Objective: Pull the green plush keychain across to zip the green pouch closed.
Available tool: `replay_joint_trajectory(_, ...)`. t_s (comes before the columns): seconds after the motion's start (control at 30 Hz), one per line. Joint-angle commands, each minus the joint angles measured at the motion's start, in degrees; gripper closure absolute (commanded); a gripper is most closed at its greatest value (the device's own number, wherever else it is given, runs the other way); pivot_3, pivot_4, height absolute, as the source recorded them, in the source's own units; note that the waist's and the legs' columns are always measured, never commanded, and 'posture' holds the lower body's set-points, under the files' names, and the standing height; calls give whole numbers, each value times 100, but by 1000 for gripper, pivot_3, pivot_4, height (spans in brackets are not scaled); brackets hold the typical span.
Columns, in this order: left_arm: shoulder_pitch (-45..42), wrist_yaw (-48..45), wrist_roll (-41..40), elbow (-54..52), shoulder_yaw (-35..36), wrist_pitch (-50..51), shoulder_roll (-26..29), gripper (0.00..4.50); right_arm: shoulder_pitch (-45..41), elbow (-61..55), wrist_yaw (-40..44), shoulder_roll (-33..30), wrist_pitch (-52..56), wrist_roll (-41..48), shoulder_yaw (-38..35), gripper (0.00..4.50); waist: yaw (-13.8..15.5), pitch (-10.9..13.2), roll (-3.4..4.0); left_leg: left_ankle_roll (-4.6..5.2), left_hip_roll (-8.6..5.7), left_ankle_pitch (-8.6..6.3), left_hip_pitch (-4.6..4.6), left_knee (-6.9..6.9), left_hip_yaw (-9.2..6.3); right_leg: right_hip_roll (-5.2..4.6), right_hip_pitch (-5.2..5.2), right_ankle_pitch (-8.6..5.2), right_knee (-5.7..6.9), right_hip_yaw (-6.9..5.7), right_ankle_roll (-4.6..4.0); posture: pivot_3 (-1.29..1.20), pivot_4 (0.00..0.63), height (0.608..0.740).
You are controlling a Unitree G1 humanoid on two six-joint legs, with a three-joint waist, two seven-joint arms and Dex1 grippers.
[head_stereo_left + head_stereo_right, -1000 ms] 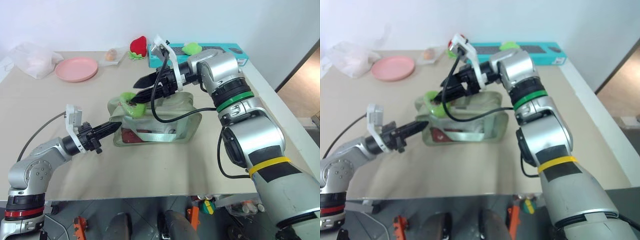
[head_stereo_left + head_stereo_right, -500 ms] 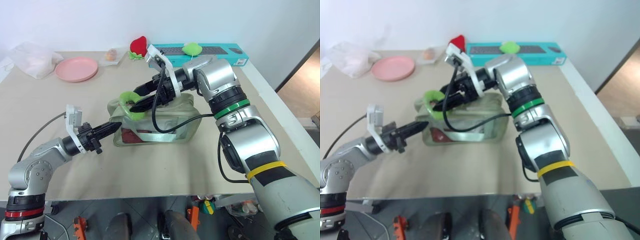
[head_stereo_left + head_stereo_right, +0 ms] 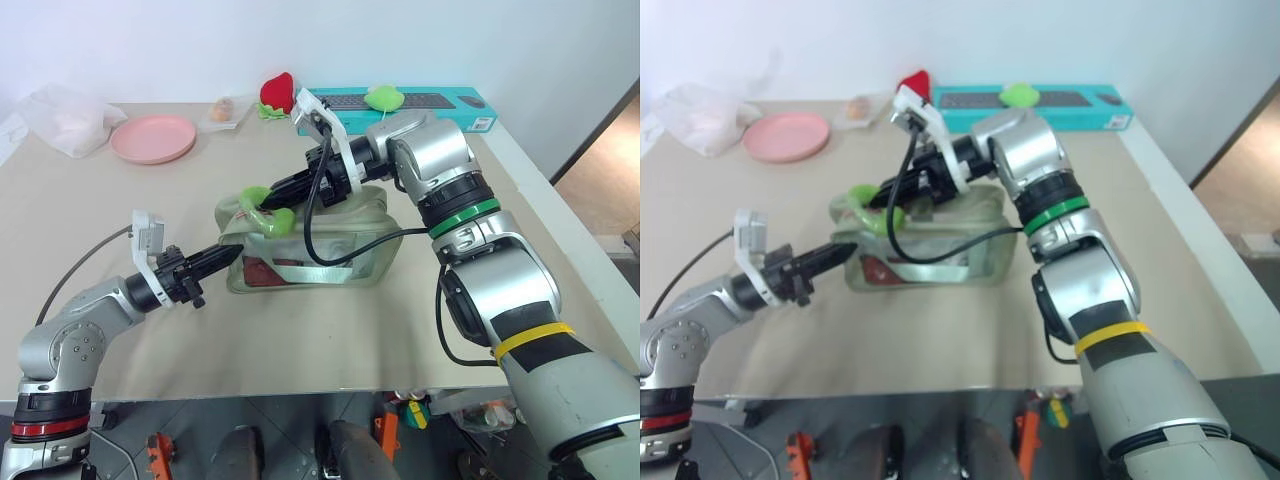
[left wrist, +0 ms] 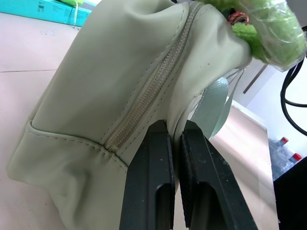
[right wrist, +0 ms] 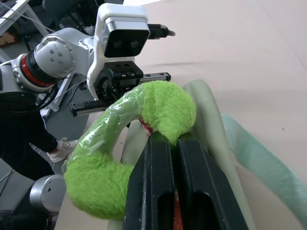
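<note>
Jaws clamp keychain point(image 3: 263, 211), pouch point(image 3: 345, 240); plate point(image 3: 152, 138) behind.

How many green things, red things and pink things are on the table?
Green: 3 - the green plush keychain, the green pouch, a green plush on the teal box.
Red: 2 - a red plush strawberry, a red item inside the pouch.
Pink: 1 - a plate.
Total: 6
</note>
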Motion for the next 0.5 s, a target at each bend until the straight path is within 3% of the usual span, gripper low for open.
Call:
replay_joint_trajectory(0.03, 27, -13, -30, -140, 17, -34, -22, 4500, -629, 346, -165, -189, -228, 97, -461, 4452, 0, 1, 1, 0, 0, 0, 0, 0, 0, 0, 0, 0, 0, 0, 0, 0, 150, 740)
replay_joint_trajectory(0.27, -8, -17, -22, -117, 1, -37, -36, 4500, -765, 386, 169, -740, -326, 92, -644, 4452, 6, 0, 0, 9, -3, -6, 2, -1, 2, -2, 3, -1, -3, 2, 0, 0, 150, 740)
replay_joint_trajectory(0.5, -47, -56, -23, -70, -30, -25, -53, 4500, 277, -980, 398, -2023, -348, -36, -529, 4452, 37, 0, 0, 18, -23, -11, -16, 7, -3, -22, 1, 0, -6, -6, 3, 0, 150, 740)
